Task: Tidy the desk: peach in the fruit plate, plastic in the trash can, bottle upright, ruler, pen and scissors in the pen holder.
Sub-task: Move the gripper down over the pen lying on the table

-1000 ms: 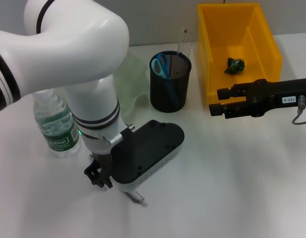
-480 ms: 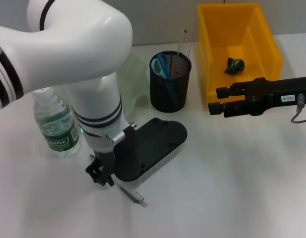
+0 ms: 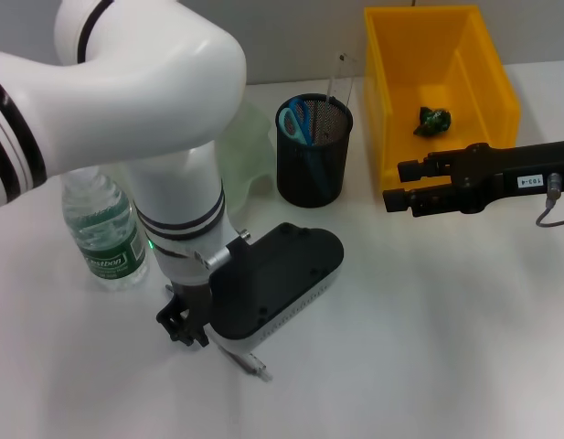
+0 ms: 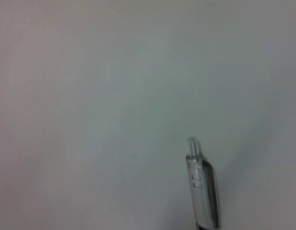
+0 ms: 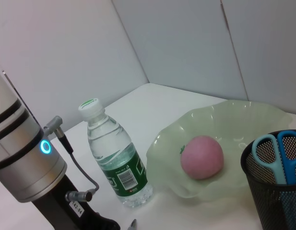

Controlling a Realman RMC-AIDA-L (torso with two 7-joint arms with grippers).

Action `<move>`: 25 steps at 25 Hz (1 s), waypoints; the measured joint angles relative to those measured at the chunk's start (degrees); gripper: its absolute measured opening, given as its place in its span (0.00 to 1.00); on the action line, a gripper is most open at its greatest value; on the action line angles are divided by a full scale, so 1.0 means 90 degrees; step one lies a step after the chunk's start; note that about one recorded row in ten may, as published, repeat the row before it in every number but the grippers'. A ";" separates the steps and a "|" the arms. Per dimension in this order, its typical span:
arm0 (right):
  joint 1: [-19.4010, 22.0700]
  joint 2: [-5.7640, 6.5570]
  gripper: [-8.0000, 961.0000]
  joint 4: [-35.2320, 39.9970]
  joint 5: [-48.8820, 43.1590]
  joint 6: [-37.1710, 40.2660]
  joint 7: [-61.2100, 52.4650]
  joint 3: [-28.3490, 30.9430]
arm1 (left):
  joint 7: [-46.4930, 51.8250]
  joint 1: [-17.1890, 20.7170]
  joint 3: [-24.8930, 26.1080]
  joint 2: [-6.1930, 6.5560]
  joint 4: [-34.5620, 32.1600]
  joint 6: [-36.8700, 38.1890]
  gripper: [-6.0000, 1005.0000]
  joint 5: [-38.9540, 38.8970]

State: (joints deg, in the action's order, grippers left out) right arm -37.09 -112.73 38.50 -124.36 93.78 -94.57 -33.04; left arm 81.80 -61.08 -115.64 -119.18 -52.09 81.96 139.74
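Most of the tidying looks done: peach [image 5: 201,156] in the fruit plate [image 5: 263,120], plastic [image 3: 435,120] in the trash can [image 3: 496,69], bottle [image 3: 103,229] upright, scissors [image 3: 295,121] in the pen holder [image 3: 313,165]. Only the pen [image 3: 250,361] lies on the table [image 3: 428,338], under the left pincer [image 3: 183,322], whose jaws cannot be judged. Right pincer [image 3: 398,186] hovers apart beside the can.

The plain white surface [image 3: 428,329] carries a pen [image 3: 252,362] lying flat near the front, mostly hidden under the left arm. A bottle [image 3: 103,233] stands upright on the left side. Behind it rests the pale green fruit plate [image 3: 250,151], just beside the black mesh pen holder [image 3: 313,151]. The yellow trash can [image 3: 437,96] sits at the far right.
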 joint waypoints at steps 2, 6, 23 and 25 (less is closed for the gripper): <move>0.0000 0.0001 0.78 0.0000 0.0000 0.0000 0.0000 0.0000 | 0.0002 0.0000 -0.0032 0.0000 0.0017 -0.0025 0.35 -0.0010; 0.0000 0.0003 0.78 0.0000 0.0000 0.0000 0.0000 -0.0001 | 0.0010 -0.0009 -0.0092 0.0000 0.0053 -0.0082 0.34 -0.0025; -0.0034 0.0019 0.78 0.0000 0.0000 0.0001 0.0000 0.0000 | 0.0012 -0.0041 -0.0142 0.0000 0.0107 -0.0186 0.29 -0.0127; -0.0044 0.0019 0.78 -0.0001 0.0000 0.0000 0.0000 0.0000 | 0.0014 -0.0042 -0.0174 0.0000 0.0157 -0.0229 0.29 -0.0129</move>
State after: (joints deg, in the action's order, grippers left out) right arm -37.48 -112.56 38.49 -124.36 93.78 -94.56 -33.04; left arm 81.93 -61.46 -117.21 -119.18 -50.68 79.90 138.58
